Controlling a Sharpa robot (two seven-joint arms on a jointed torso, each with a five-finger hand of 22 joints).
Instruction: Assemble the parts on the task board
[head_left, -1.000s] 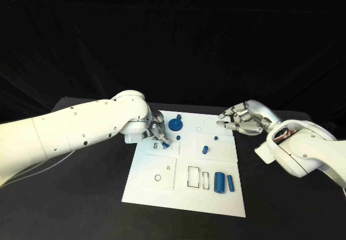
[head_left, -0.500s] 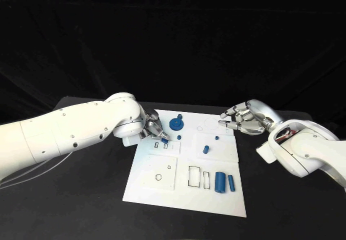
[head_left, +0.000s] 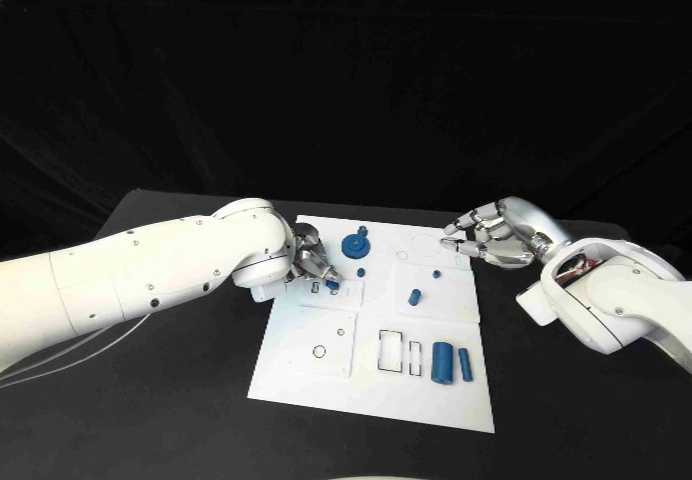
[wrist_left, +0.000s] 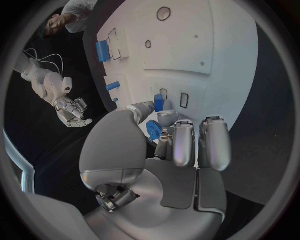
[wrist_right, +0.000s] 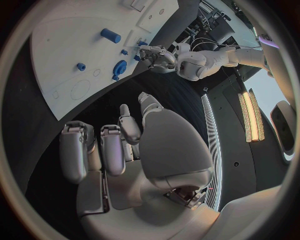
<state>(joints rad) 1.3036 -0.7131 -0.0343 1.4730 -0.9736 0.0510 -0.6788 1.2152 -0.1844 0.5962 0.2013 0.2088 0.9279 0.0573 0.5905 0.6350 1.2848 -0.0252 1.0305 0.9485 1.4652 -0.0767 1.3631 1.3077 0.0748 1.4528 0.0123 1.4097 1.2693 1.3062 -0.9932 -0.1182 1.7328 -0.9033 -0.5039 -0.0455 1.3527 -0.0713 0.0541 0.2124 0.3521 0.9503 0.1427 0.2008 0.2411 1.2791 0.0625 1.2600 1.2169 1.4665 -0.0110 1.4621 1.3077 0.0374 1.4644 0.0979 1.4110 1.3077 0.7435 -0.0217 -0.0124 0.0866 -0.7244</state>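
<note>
Nearest the robot, at the near end of the task board (head_left: 310, 375), two blue rectangular blocks (head_left: 441, 361) lay side by side, just beside two outlined rectangular slots (head_left: 389, 352) that stood unfilled; a small ring-shaped recess (head_left: 316, 352) to their left was likewise open. Further in, toward the board's middle, a short blue peg (head_left: 414, 296) and a smaller blue stud (head_left: 359, 272) sat on the white surface, apparently seated, though this could not be told for certain. At the same depth the left hand (head_left: 309, 262) reached over the board's left edge, its fingers (wrist_left: 142, 108) pinching a small blue part (wrist_left: 159, 103) and holding it directly at a pair of small rectangular slots (wrist_left: 184, 99); whether the part had entered a slot could not be told. Beyond it stood a blue gear-like piece (head_left: 353, 245) with a knob on top, upright near the far end of the board. The right hand (head_left: 488, 238) hovered over the table (head_left: 173, 400) at the board's far right corner, its fingers (wrist_right: 106, 150) curled inward around nothing. By this evidence the assembly was judged partly complete: several pieces appeared placed, one was being inserted, and the two blocks with their slots remained to be done.
</note>
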